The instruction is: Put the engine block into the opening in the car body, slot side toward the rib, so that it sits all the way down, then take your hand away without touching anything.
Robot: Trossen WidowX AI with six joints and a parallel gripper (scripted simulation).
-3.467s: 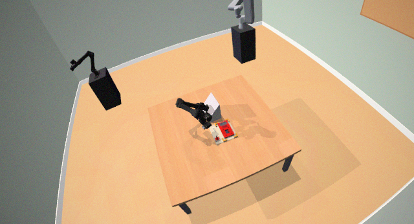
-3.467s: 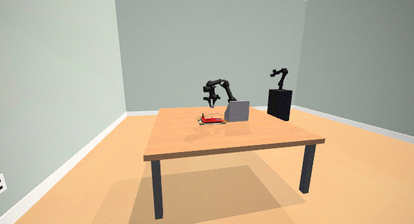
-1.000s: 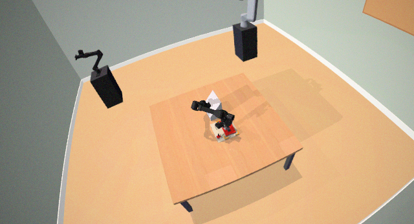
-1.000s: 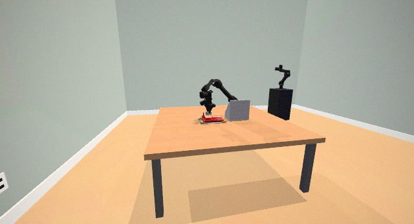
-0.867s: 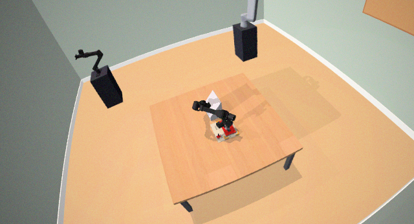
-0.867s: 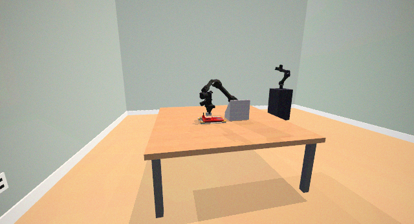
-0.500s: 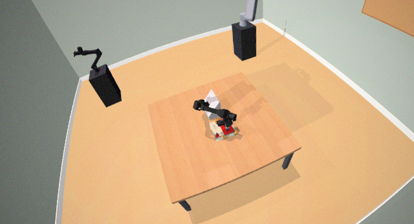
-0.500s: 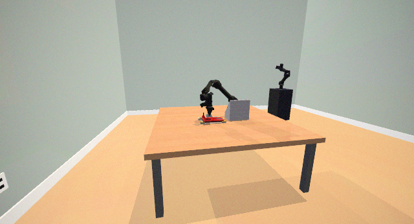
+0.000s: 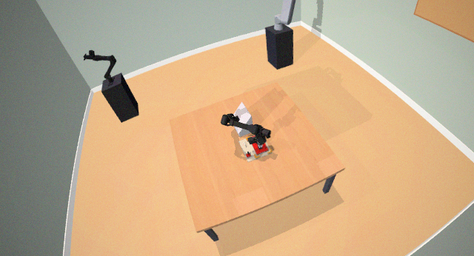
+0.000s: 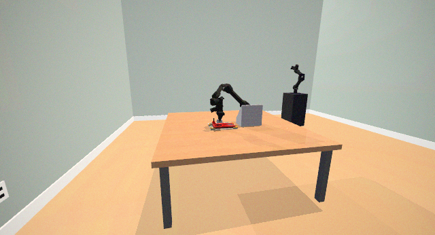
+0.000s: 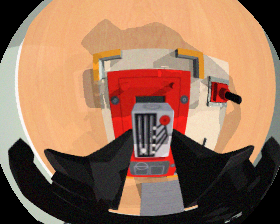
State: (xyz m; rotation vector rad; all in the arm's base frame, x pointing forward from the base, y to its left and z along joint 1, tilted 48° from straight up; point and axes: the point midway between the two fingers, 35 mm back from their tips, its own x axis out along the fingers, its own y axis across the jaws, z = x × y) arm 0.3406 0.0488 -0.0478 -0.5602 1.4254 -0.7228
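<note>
My gripper (image 11: 152,133) (image 10: 219,120) points down over the red car body (image 11: 116,82) (image 10: 228,125) (image 9: 264,149) and is shut on the grey engine block (image 11: 152,125). The block shows dark slots and a red disc on its upper face in the wrist view, one finger on each side. A dark strip of the opening (image 11: 150,99) shows just beyond the block; the block hides the rest. In the exterior view the fingertips are close above the body. How far the block is in the opening, and where the rib is, I cannot tell.
The body lies on a cream base (image 11: 203,122) with yellow corner brackets (image 11: 109,54) (image 11: 190,52). A red part with a black lever (image 11: 220,93) stands beside it. A light grey wedge (image 9: 243,117) (image 10: 251,115) stands close by on the table (image 9: 222,174) (image 10: 197,143).
</note>
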